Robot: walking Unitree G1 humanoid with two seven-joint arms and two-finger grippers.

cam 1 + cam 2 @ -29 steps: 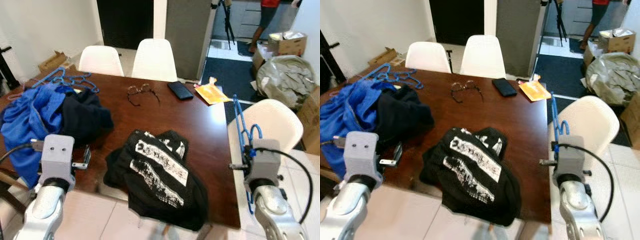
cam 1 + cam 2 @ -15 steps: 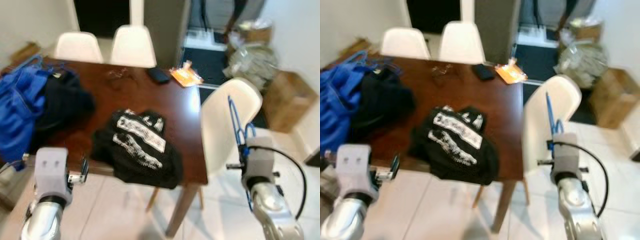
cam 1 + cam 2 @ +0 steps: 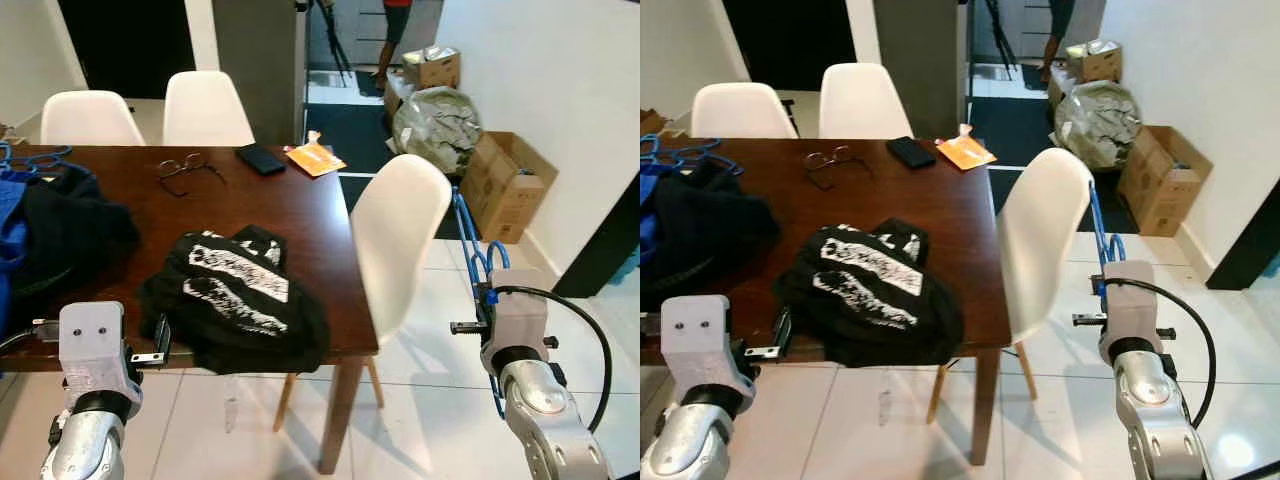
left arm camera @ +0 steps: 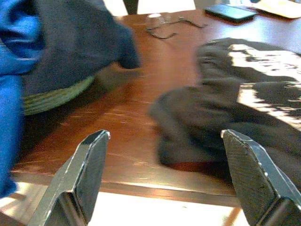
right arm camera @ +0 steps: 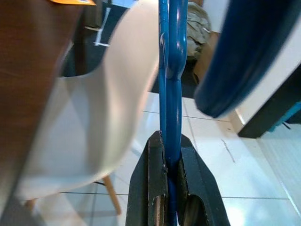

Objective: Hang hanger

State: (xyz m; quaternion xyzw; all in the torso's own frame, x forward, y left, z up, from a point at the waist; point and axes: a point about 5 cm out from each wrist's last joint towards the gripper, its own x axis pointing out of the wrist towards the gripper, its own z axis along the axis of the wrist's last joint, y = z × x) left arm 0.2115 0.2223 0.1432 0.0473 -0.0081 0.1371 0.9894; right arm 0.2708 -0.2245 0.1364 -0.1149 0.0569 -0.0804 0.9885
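Blue hanger (image 3: 472,245) stands nearly upright in the right gripper (image 5: 170,155), whose two black fingers (image 5: 146,188) are pressed together on its thin blue bar; in the right wrist view the bar runs straight up out of the fingers toward 12 o'clock. In the head view this gripper sits at about 4 o'clock, out over the pale tiled floor (image 3: 420,400), with a white chair (image 3: 395,240) just beside it toward 10 o'clock.

The left gripper (image 4: 167,174) hangs at about 8 o'clock in the head view, at the near edge of the brown table (image 3: 290,205), with its fingers (image 4: 82,174) spread wide apart and nothing between them. Ahead of it on the tabletop lies a black printed garment (image 3: 235,300), crumpled near the table's near edge. Toward 9 o'clock a dark garment (image 3: 60,235) is heaped on the table with blue cloth (image 4: 14,70) against it.

At the far side of the table, toward 12 o'clock, lie a pair of glasses (image 3: 185,168), a dark phone (image 3: 260,158) and an orange packet (image 3: 315,158). Two more white chairs (image 3: 205,108) stand behind the table. Toward 2 o'clock a cardboard box (image 3: 505,190) and a bulging bag (image 3: 435,115) sit against the wall, and a person's legs (image 3: 392,40) show in the doorway beyond.
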